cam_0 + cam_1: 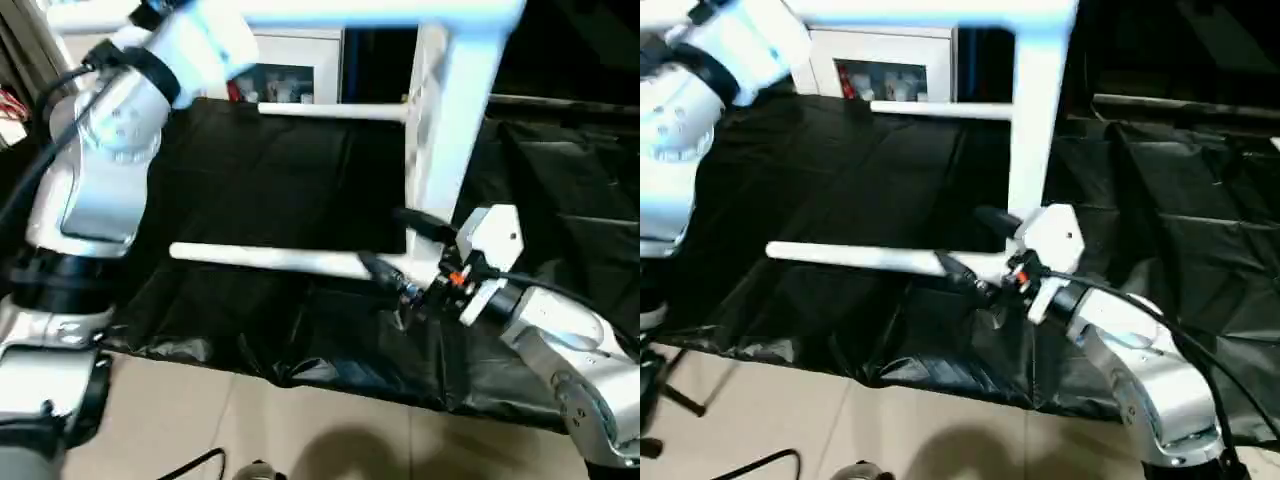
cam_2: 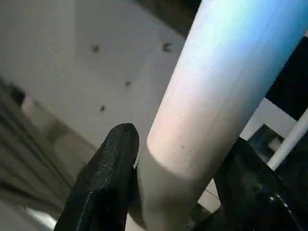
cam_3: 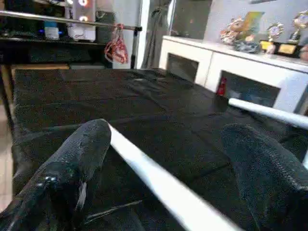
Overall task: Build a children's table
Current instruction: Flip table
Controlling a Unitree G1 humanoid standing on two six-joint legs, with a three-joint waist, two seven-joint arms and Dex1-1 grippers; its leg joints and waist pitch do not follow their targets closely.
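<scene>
The white children's table stands on its side on the black cloth, its top (image 1: 440, 130) upright on edge. Three tubular legs stick out toward my left: one high up (image 1: 340, 12), one at the back (image 1: 330, 112), one low at the front (image 1: 260, 258). My left gripper (image 2: 185, 154) is shut on the high leg (image 2: 211, 91), a black finger (image 2: 110, 168) on each side. My right gripper (image 1: 400, 250) stands open around the low leg (image 3: 159, 183) close to the table top, and that leg runs beside one finger (image 3: 86, 144).
A black cloth (image 1: 270, 180) covers the work table, hanging crumpled over its front edge (image 1: 330, 370). A white cabinet with glass doors (image 1: 890, 75) stands behind it. Tiled floor (image 1: 250, 430) with a cable lies in front.
</scene>
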